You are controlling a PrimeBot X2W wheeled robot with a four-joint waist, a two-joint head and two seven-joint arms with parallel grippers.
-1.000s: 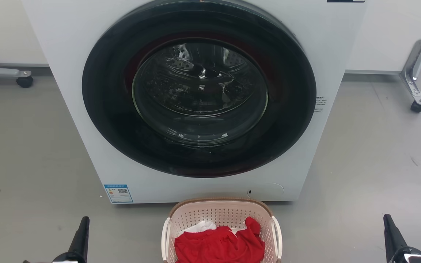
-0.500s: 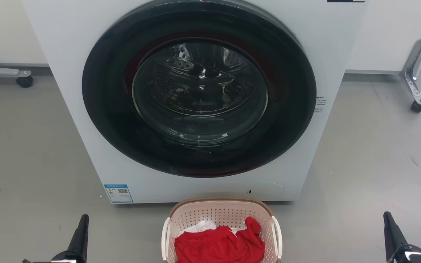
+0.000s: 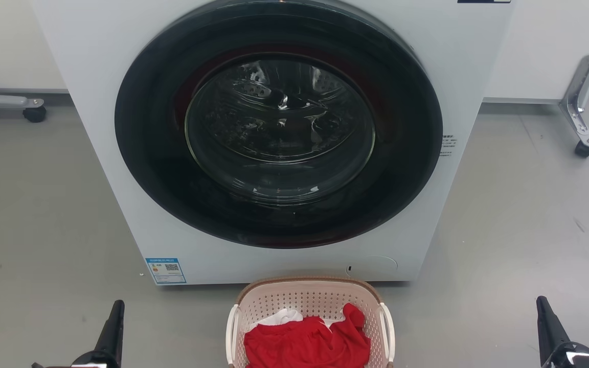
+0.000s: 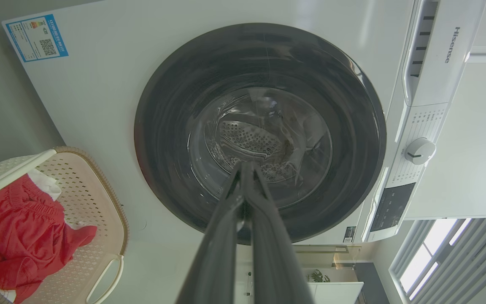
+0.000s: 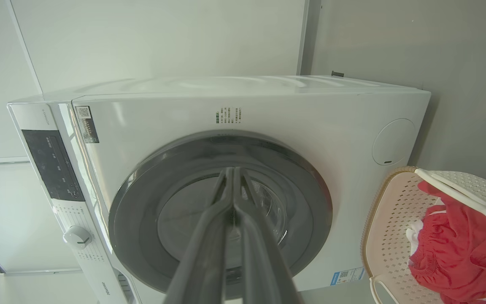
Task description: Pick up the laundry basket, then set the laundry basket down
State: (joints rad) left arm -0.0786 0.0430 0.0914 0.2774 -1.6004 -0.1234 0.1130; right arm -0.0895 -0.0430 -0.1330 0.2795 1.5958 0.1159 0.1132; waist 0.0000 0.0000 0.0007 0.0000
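While I watch from the head view, the white washing machine (image 3: 95, 102) takes up most of the scene, its round dark door (image 3: 279, 128) shut and facing me, with grey floor (image 3: 44, 204) on both sides. Just before the foot of the machine, close to it though I cannot tell whether it touches, the laundry basket (image 3: 310, 299) stands upright on the floor, centred between my two arms. Inside it a red garment (image 3: 307, 342) lies heaped over a bit of white cloth (image 3: 279, 318). The basket's two white side handles (image 3: 231, 327) are free, with nothing hooked into or clamped on either one. My left gripper (image 3: 117, 309) sits at the lower left and my right gripper (image 3: 541, 302) at the lower right, each well apart from the basket. In both wrist views the two long fingers are pressed together at the tips and pinch nothing. As for progress, I judge that this scene fits two stages equally: a basket waiting on the floor to be lifted, or one lifted and already set back down. Either way, the basket rests on the floor now and neither arm carries it.
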